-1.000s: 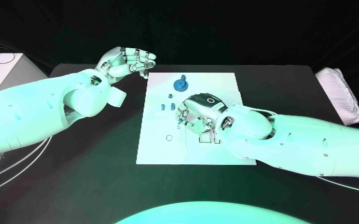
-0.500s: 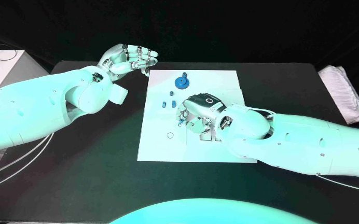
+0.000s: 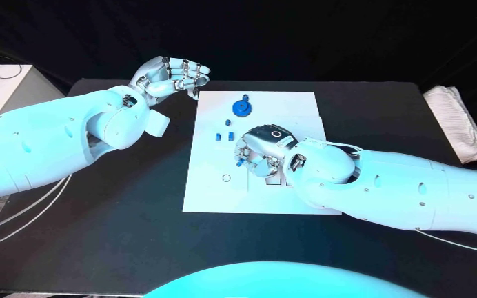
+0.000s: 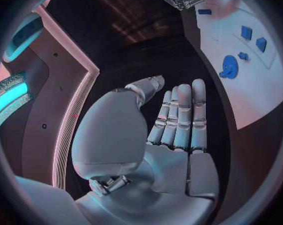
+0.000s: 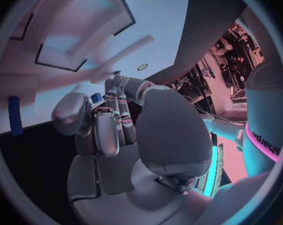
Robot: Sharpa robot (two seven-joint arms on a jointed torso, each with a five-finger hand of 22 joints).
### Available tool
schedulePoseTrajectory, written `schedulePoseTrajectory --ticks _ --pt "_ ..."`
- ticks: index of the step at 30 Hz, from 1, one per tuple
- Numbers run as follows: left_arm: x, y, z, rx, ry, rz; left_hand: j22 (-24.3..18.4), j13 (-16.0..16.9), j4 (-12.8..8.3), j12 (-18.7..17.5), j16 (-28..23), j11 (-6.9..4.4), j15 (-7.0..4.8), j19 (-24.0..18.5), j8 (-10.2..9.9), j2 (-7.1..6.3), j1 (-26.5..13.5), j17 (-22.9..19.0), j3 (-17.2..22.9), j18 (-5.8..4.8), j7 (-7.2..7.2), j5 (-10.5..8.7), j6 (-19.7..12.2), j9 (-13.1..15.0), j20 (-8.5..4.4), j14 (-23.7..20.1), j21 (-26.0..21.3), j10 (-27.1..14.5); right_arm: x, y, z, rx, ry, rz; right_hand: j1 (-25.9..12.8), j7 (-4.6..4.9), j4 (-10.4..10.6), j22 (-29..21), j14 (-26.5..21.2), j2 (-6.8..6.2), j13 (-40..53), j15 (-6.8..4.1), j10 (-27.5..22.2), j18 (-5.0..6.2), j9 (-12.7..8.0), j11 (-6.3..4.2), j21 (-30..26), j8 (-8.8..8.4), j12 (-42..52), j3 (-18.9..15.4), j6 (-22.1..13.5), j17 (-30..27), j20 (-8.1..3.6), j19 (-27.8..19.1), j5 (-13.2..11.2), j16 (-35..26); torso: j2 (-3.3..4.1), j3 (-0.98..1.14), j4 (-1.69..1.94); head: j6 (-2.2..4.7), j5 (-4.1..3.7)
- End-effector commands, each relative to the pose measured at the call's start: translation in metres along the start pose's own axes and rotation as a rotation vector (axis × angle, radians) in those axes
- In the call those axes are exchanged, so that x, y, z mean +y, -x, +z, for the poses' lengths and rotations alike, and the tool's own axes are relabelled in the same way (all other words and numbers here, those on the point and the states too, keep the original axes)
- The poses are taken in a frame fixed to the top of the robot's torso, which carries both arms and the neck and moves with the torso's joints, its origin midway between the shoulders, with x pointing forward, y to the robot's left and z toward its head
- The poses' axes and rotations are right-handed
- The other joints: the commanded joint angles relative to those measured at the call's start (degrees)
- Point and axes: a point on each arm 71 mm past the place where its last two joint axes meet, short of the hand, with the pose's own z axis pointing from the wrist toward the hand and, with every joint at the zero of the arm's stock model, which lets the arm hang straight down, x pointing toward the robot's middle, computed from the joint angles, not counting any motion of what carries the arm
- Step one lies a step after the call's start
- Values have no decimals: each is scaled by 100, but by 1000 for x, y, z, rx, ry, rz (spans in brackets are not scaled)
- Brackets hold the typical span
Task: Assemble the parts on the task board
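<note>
Left hand (image 3: pixel 171 77) still, left of task board (image 3: pixel 214 194), clenched empty; right hand (image 3: pixel 260 153) pinching blue part (image 5: pixel 96 98).

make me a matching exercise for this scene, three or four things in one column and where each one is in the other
Things:
1. left hand
2. right hand
3. round blue part
4. board

Places:
A. over the middle of the board
B. at the board's far end
C. off the board, beyond its far left corner
D. middle of the black table

Pairs: 1-C, 2-A, 3-B, 4-D
</note>
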Motion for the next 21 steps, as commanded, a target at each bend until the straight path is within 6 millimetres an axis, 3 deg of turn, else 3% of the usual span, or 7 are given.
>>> schedulePoseTrajectory --ticks 1,21 --pt "-1 -3 0 20 -5 -6 -5 7 -6 27 18 9 28 33 24 41 18 -9 -34 81 -14 36 -44 -8 -9 28 -31 -36 0 -3 0 22 -4 -20 7 15 -13 -3 285 47 4 -21 89 -58 8 -43 -12 21 19 32 34 -4 13 -7 9 -11 3 -3 -1 -10 2" --pt "-1 -2 0 23 0 -6 -8 7 -5 31 19 12 31 33 27 43 18 -11 -38 80 -12 37 -48 -10 -7 24 -34 -51 6 -7 4 33 8 -31 -3 20 -22 5 281 48 2 -18 85 -57 20 -40 -6 24 18 38 25 -11 16 -14 7 -12 5 0 -4 -45 2"
